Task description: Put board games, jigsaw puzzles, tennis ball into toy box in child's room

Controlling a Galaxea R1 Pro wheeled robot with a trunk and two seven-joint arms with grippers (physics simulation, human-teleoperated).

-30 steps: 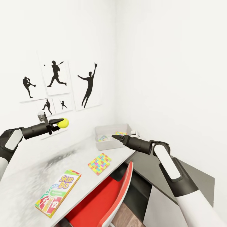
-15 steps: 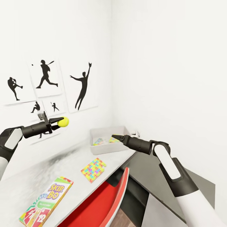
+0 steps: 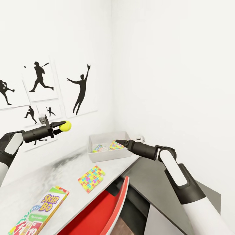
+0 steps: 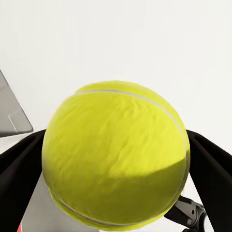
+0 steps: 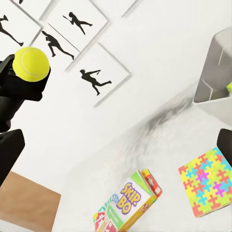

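From the head view, the left gripper (image 3: pixel 62 126) holds the tennis ball (image 3: pixel 66 125) up in the air, above the table (image 3: pixel 42 171). Its two black fingers squeeze the ball from both sides, opened just as wide as the ball. I think the ball is held high so it can go over the wall of the toy box (image 3: pixel 107 154) and drop in. The toy box sits at the far end of the table, near the corner of the room. One jigsaw puzzle (image 3: pixel 113 145) is already inside it. Another jigsaw puzzle (image 3: pixel 91 174) lies flat on the table, between the box and the Skip-Bo game (image 3: pixel 39 212). The right gripper (image 3: pixel 119 141) points at the toy box, with its tip over the near edge. It is wide open with nothing in it. A red chair (image 3: pixel 107 209) is tucked under the table.

From the left wrist view, the tennis ball (image 4: pixel 115 153) is very big and close. A black finger presses on each side of it, so it cannot roll away.

From the right wrist view, I see the ball (image 5: pixel 31 63) gripped by the left gripper (image 5: pixel 21 79) in front of the baseball pictures (image 5: pixel 99 75). Below are the Skip-Bo game (image 5: pixel 128 203) and the puzzle (image 5: pixel 207 181) on the table. A corner of the toy box (image 5: pixel 215 72) shows too.
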